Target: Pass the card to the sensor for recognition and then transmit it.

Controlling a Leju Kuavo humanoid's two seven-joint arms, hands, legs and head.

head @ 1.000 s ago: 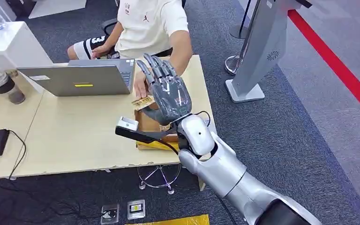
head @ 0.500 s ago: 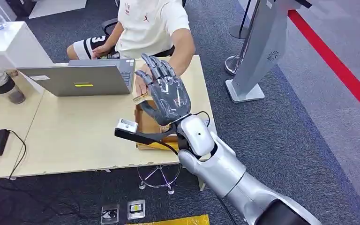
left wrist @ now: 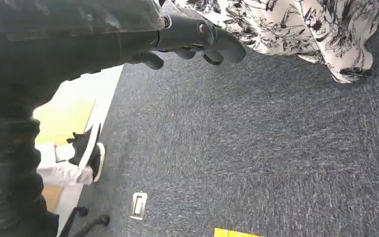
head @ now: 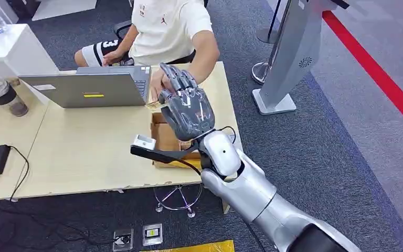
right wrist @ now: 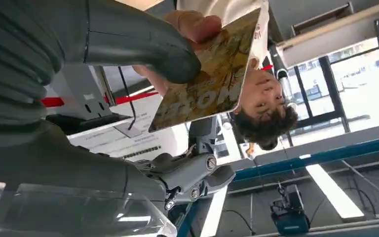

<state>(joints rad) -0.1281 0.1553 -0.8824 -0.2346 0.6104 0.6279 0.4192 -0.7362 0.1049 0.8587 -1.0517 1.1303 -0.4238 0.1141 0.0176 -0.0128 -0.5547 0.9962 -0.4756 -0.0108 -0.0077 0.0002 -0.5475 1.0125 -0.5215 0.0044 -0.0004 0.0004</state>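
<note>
The right hand (head: 188,107) pinches a yellow-brown printed card (right wrist: 205,74) that a person's hand (right wrist: 193,23) grips too, at 12 o'clock over the beige table (head: 84,147); the left hand (left wrist: 192,39) hangs with fingers extended.

My head camera sits high and looks forward and down over the pale wooden table (head: 84,152), far enough back to take in my silver right arm (head: 252,194), my dark grey right hand (head: 186,107) and the seated person in the cream shirt (head: 170,26). The camera at my right wrist sits close behind that hand (right wrist: 143,47) and faces up past the thumb toward the ceiling lights; it shares the yellow-brown patterned card (right wrist: 207,74) and the person with the head view. The camera at my left wrist looks down at grey carpet (left wrist: 256,148), with my left hand (left wrist: 192,42) near its edge.
</note>
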